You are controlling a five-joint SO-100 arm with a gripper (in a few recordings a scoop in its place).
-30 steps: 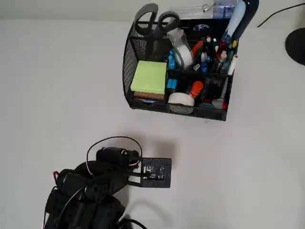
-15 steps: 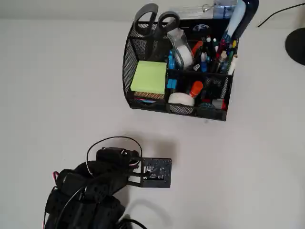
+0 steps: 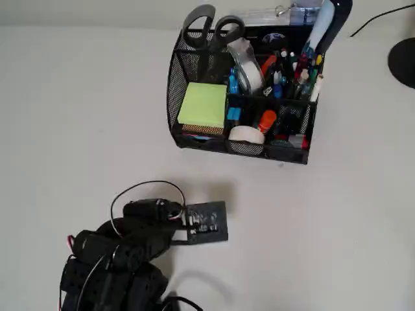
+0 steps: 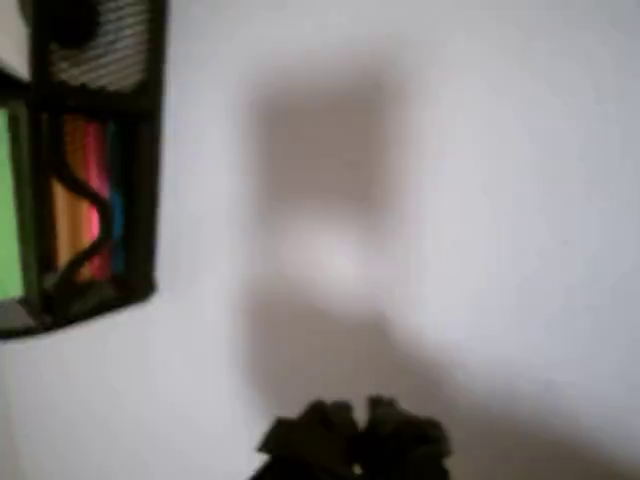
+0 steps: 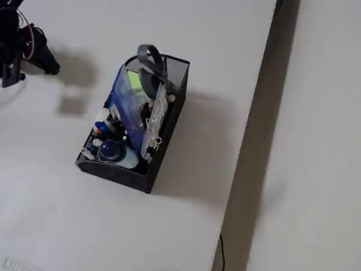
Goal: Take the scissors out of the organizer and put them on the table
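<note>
The scissors [image 3: 211,29] stand handles-up in the far left compartment of the organizer [image 3: 194,139], blades down among the mesh; in the fixed view their loops [image 5: 150,62] rise above its rim. A green notepad [image 3: 203,105] sits in the compartment just in front. The arm [image 3: 123,256] is folded low over the near left of the worktop [image 3: 337,227], well apart from the organizer. Its fingers [image 4: 352,440] are a dark blur in the wrist view; I cannot tell whether they are apart or together.

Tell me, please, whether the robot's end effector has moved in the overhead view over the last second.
Yes. The end effector has shifted slightly left and up the picture, towards the unmoved black wire-mesh organizer.
</note>
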